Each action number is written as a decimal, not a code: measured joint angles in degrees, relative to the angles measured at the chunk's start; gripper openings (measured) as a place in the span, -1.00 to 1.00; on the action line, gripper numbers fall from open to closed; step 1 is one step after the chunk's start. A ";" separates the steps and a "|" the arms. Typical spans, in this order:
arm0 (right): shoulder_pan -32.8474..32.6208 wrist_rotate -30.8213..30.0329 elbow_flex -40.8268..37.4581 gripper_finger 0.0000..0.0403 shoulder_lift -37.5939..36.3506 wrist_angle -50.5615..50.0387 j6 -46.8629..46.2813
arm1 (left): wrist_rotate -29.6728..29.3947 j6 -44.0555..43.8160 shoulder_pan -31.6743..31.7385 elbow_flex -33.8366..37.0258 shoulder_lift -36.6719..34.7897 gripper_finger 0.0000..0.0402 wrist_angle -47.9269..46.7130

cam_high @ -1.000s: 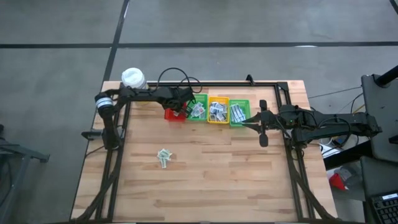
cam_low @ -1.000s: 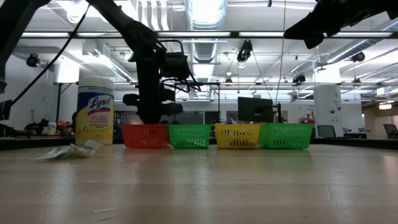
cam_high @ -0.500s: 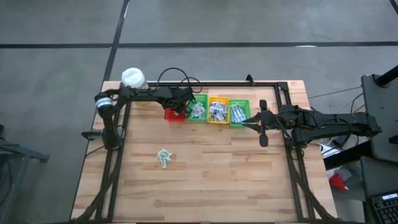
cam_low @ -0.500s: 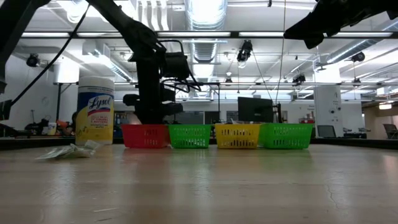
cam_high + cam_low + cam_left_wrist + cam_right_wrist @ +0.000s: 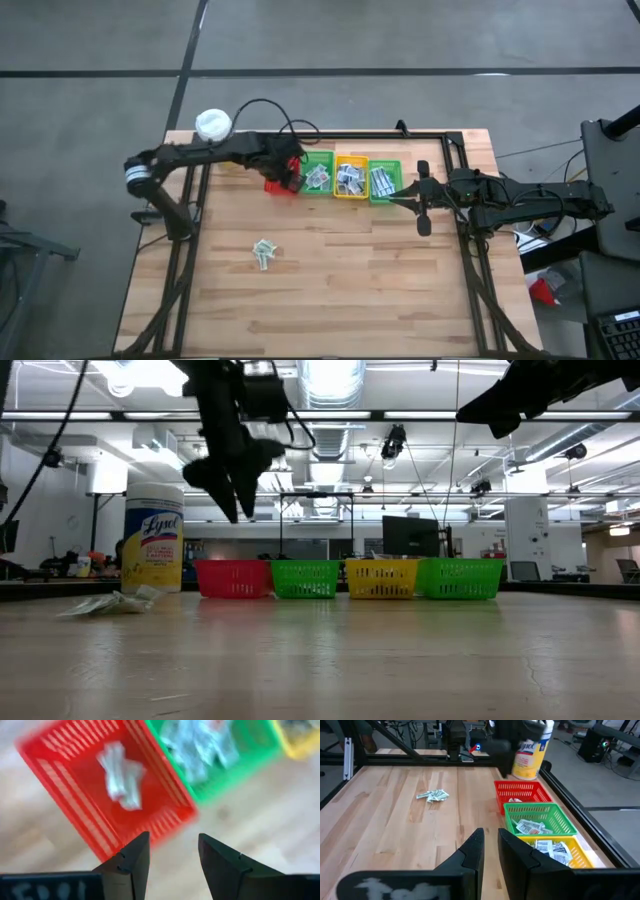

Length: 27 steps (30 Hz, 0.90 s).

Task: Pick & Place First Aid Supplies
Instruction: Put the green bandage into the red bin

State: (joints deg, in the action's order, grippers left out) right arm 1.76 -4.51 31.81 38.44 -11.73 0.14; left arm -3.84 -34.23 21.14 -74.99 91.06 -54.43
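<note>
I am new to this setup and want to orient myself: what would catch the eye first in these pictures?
A bright row of four baskets, red, green, yellow, green, stands at the table's far edge, holding white packets. The left gripper hangs open above the red basket, empty. A small loose pile of packets lies alone on the bare wood.

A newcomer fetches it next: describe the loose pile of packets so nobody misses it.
On the wooden table, a row of baskets lines the far edge. The loose packets lie alone on bare wood nearer the front left, the only supplies outside a basket.
</note>
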 joint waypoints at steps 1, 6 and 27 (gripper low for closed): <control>0.00 0.00 0.00 -0.74 0.00 0.02 -0.07 | 1.56 -1.14 -0.83 0.13 -1.28 -0.20 -1.08; 0.00 0.00 0.00 -0.74 0.01 0.01 -0.07 | 4.37 -11.57 -6.15 0.26 -5.65 -0.20 -5.97; 0.00 0.00 -0.01 -0.74 0.01 0.00 0.01 | 3.81 -44.05 -30.97 4.53 -5.23 -0.20 -7.58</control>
State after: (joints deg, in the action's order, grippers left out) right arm 1.76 -4.51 31.80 38.45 -11.73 0.15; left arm -0.03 -78.28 -9.83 -70.46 85.83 -62.01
